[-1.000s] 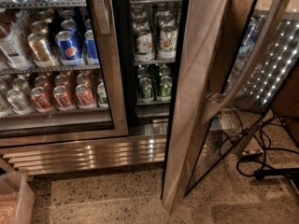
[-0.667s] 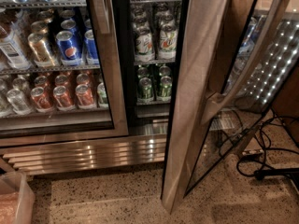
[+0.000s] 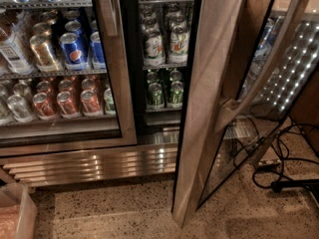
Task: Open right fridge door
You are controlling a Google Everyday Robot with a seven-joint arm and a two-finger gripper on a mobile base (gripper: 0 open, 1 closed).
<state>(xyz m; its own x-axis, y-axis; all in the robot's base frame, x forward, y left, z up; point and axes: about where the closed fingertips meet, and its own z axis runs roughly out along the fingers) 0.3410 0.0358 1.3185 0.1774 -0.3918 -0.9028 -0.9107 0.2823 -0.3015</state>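
Comparing this moment with a second ago, you find nothing shifted. The right fridge door (image 3: 209,108) stands swung out at the same angle, its steel edge facing you and its bottom corner over the speckled floor (image 3: 124,208). Its long bowed handle (image 3: 261,66) slants up toward the upper right as before.

Your tool does not show anywhere in this view, so you cannot tell whether it is apart or together.

Around the open door you see two doors in all; the left door (image 3: 119,83) is closed against the cabinet. Behind its glass sit two blue Pepsi cans (image 3: 73,49) on one shelf and at least three orange-red cans (image 3: 67,103) in the front row of the shelf below.

In the open right compartment two cans (image 3: 154,46) with green and white labels stand in front, with two green cans (image 3: 155,94) under them. A steel vent grille (image 3: 99,166) runs along the fridge's bottom edge.

Black cables (image 3: 279,158) loop on the floor beyond the open door, just beside its lower end. A lit panel of small lights (image 3: 294,73) leans at the right. One clear plastic bin (image 3: 17,213) sits at the floor's lower left corner.
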